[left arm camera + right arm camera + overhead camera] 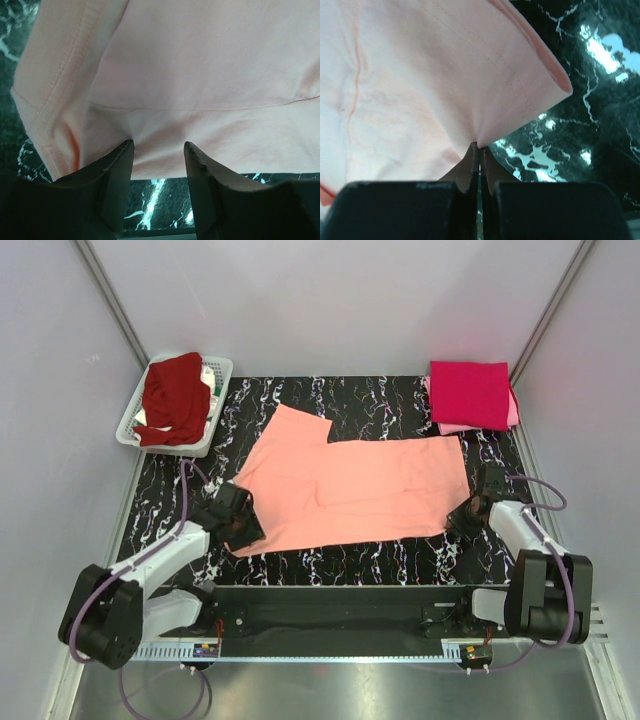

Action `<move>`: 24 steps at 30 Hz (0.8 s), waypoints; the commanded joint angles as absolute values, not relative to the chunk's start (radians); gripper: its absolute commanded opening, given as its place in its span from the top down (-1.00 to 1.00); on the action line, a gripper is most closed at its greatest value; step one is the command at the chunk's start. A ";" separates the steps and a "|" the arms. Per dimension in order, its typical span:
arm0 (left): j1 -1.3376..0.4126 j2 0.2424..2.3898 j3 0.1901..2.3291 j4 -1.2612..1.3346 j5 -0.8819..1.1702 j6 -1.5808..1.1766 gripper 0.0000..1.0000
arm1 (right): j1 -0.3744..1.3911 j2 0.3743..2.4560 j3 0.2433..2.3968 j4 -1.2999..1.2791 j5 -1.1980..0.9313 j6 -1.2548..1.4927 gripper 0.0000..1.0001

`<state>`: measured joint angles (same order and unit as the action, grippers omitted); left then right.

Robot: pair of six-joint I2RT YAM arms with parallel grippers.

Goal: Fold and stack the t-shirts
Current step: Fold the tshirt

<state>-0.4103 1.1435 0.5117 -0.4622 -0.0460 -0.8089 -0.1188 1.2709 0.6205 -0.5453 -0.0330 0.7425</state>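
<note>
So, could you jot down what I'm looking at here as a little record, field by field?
Shirt in work: salmon-peach t-shirt, spread on the black marbled table
Left gripper: open, fingertips over the shirt, just inside its near edge at the left
Right gripper: shut, pinching the shirt's near right corner
Stack, far right: folded crimson-magenta shirt on top of a light pink shirt
Far left: white basket holding a crumpled dark red shirt

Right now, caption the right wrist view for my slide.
Right tool pinched shut on a hemmed corner of the salmon-peach t-shirt, black marbled table showing beside it.
</note>
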 commanded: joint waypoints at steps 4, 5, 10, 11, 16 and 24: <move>-0.437 0.916 0.502 -0.659 -0.106 -0.879 -0.05 | -0.121 1.085 0.638 -0.722 -0.078 0.805 1.00; -0.448 0.895 0.502 -0.670 -0.101 -0.882 -0.06 | -0.121 1.036 0.646 -0.751 -0.072 0.810 1.00; -0.520 0.810 0.500 -0.733 -0.063 -0.965 -0.04 | -0.121 0.895 0.683 -0.922 -0.063 0.834 1.00; -0.529 0.796 0.500 -0.753 -0.058 -0.976 -0.04 | -0.121 0.856 0.684 -0.939 -0.063 0.839 1.00; -0.548 0.686 0.581 -0.857 -0.087 -0.973 -0.08 | -0.121 0.799 0.670 -0.979 -0.081 0.838 0.33; -0.526 1.053 1.043 -0.778 -0.284 -0.642 -0.40 | -0.118 0.761 0.637 -0.859 -0.207 0.747 -0.56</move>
